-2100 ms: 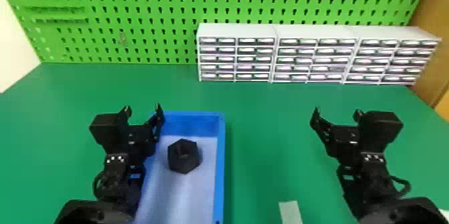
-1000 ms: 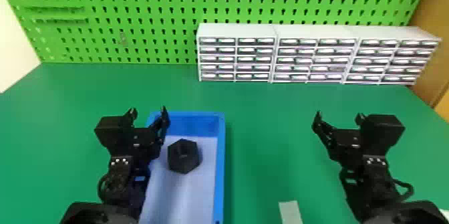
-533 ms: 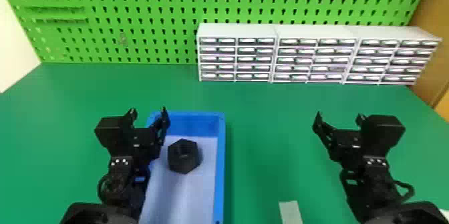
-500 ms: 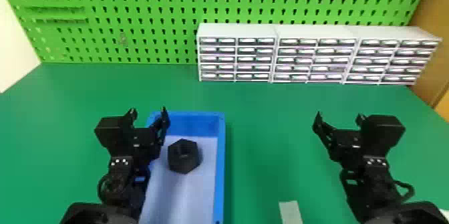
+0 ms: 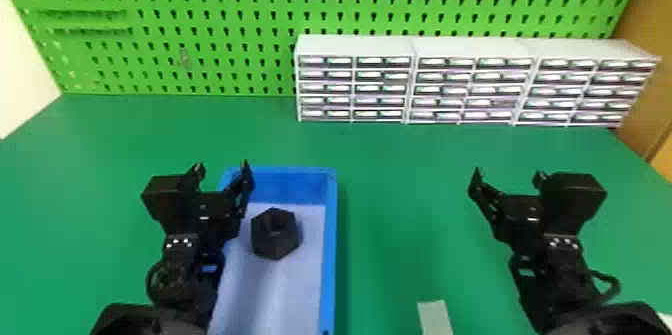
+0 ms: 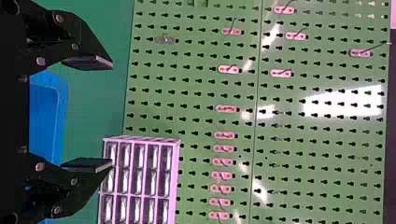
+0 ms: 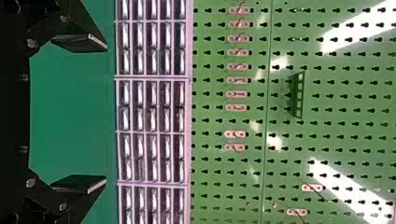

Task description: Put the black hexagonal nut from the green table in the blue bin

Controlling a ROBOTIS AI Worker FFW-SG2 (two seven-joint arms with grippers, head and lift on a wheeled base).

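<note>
I'm seeing black all over my left arm (image 5: 180, 271) and my right arm (image 5: 562, 269), which are mirroring each other in build. My left hand (image 5: 221, 166) and right hand (image 5: 508, 174) are sporting slim, angular fingers (image 6: 88, 61) with flat, thin-edged pads. In the wrist views I'm noticing round, pale metallic screw heads (image 7: 31, 43) dotting the dark finger links (image 7: 88, 23). A chunky, square-cornered block (image 5: 162, 194) is sitting alongside each hand. Small white dots (image 5: 179, 243) are marking both wrists, dark cables (image 5: 612, 281) are bulging out in loops, and broad, rounded black covers (image 5: 605, 321) are showing lower down.
</note>
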